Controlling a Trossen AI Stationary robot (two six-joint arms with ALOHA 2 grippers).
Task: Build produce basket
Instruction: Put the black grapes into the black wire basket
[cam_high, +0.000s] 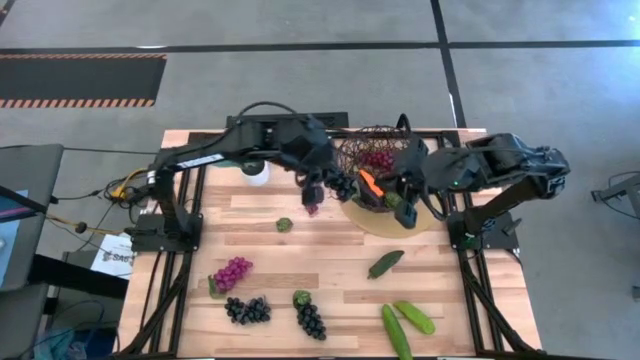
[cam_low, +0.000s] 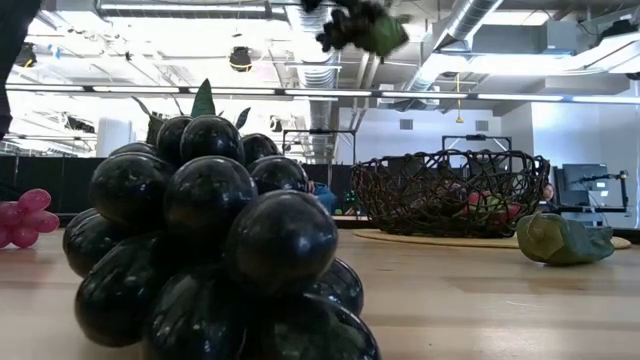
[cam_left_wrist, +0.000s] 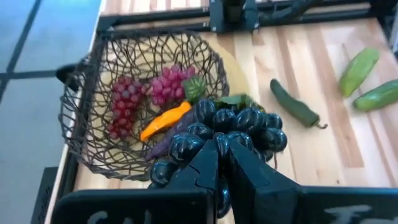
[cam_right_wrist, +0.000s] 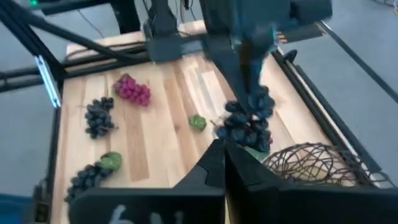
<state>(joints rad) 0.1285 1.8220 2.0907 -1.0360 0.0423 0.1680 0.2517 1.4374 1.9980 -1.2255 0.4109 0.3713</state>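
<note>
The dark wire basket (cam_high: 385, 150) stands on a tan disc near the table's far edge. It holds two magenta grape bunches (cam_left_wrist: 152, 90), an orange carrot (cam_left_wrist: 165, 121) and a purple eggplant (cam_left_wrist: 165, 143). My left gripper (cam_left_wrist: 222, 155) hovers just left of the basket and is shut on a black grape bunch (cam_high: 340, 185). My right gripper (cam_right_wrist: 224, 155) hangs over the basket's near rim, shut and empty. Lying on the table are a magenta bunch (cam_high: 233, 272), two black bunches (cam_high: 248, 310), a dark cucumber (cam_high: 385, 264) and two light green cucumbers (cam_high: 415, 317). My left gripper pinches the black grape bunch between its two fingers at the bunch's upper end (cam_right_wrist: 249, 99), coming from above and pointing down. The bunch hangs below the fingers, lifted clear of the table, with its green leaf (cam_low: 375, 30) showing. Grapes bulge out around the fingertips (cam_left_wrist: 211, 149).
A loose green leaf (cam_high: 285, 224) lies mid-table, and a small potted plant (cam_high: 255, 170) stands under the left arm. The tan disc (cam_high: 420, 222) sticks out beyond the basket. A black bunch (cam_low: 200, 240) fills the low view's foreground. Bare wood lies between the basket and the near produce.
</note>
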